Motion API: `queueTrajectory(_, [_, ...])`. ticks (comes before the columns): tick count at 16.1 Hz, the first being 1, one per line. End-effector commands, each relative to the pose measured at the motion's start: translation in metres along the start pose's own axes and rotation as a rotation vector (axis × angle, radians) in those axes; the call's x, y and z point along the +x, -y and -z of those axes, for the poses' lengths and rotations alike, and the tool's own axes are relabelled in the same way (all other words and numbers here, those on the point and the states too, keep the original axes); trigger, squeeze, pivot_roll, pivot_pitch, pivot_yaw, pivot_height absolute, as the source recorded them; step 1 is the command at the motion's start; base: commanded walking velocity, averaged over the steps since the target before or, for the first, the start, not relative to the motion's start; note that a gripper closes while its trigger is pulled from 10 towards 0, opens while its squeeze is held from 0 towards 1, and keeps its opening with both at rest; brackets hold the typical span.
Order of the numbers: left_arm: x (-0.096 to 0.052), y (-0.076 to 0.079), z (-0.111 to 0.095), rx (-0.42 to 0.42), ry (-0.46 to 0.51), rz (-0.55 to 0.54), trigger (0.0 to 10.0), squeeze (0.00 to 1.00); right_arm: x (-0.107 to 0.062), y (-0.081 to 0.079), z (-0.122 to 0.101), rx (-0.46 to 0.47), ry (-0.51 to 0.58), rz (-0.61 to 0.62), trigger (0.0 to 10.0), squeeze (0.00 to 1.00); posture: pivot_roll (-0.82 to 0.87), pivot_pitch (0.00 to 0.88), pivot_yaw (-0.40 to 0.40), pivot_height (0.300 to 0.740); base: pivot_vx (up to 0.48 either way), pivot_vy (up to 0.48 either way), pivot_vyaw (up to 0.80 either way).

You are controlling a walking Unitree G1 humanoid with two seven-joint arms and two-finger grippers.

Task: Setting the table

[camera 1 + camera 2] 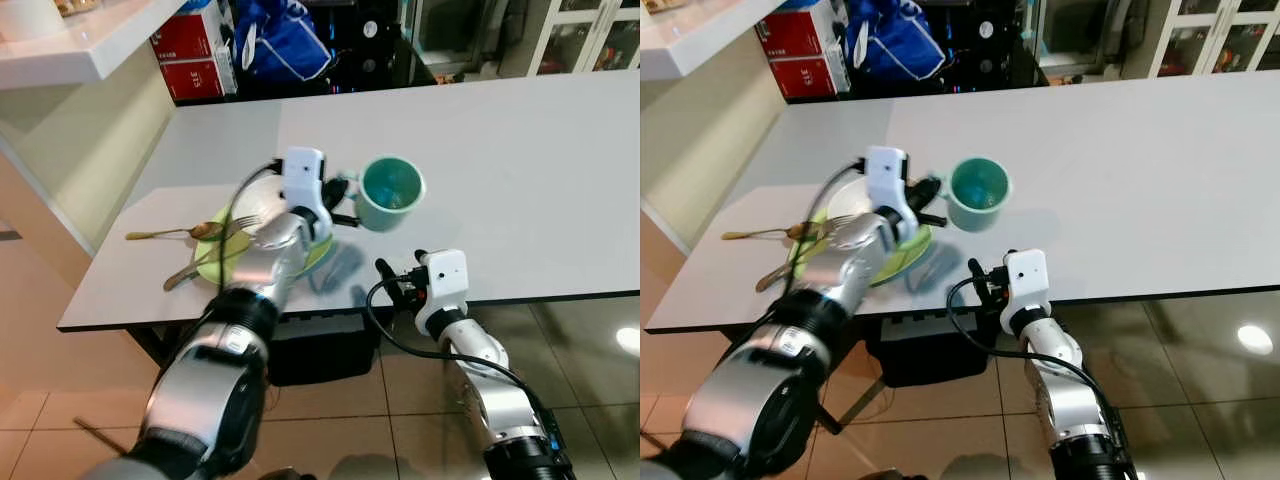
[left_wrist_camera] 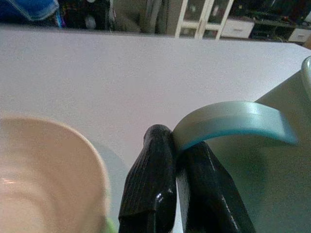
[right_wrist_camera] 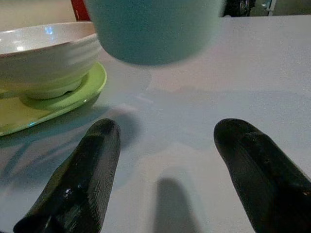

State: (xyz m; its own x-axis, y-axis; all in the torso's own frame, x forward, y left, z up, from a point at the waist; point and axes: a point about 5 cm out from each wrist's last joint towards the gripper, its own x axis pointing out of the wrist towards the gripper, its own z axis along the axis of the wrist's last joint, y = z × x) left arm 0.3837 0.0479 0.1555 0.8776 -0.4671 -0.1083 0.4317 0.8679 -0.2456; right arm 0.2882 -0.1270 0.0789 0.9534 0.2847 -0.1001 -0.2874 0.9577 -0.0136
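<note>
My left gripper (image 2: 177,160) pinches the teal mug's (image 1: 390,193) handle; the mug seems lifted just off the table (image 1: 520,170), beside the green plate (image 1: 215,262) near the front edge. My right gripper (image 3: 167,160), spread empty, sits nearer me at that edge.

A long white table (image 1: 520,170) with a thin dark edge stands on a tiled floor (image 1: 40,420). Near its left front corner a light green plate (image 1: 222,258) lies flat on the top, with a white ribbed bowl (image 3: 46,56) sitting on it. Just left of the plate, two gold-coloured utensils lie on the table: a spoon (image 1: 165,234) with its handle pointing away from the plate, and a fork angled toward the front edge, its tines over the plate.
</note>
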Motion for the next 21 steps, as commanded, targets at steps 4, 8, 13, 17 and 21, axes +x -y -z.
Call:
queueTrajectory(4, [0.011,0.015,0.001,-0.113,-0.06,-0.006,0.0,0.0,-0.004,-0.007,0.0,0.005,-0.002,-0.002,10.0,0.0,-0.12,0.0,0.161,0.74,0.0,0.0,0.0])
queueTrajectory(8, [0.02,0.034,-0.01,-0.101,-0.039,-0.014,0.0,0.0,-0.012,-0.007,0.004,0.007,-0.018,0.011,10.0,0.0,-0.14,0.0,0.176,0.74,0.0,0.0,0.0])
queueTrajectory(13, [0.025,0.052,-0.017,-0.086,-0.026,0.003,0.0,0.0,-0.013,-0.009,0.005,0.01,-0.023,0.018,10.0,0.0,-0.14,0.0,0.189,0.74,0.0,0.0,0.0])
queueTrajectory(17, [0.025,0.049,-0.016,-0.108,-0.028,-0.031,0.0,0.0,-0.014,-0.01,0.006,0.011,-0.026,0.018,10.0,0.0,-0.14,0.0,0.193,0.74,0.0,0.0,0.0])
queueTrajectory(21, [0.023,0.045,-0.005,-0.166,-0.065,-0.09,0.0,0.0,-0.017,-0.011,0.007,0.013,-0.034,0.015,10.0,0.0,-0.15,0.0,0.196,0.74,0.0,0.0,0.0])
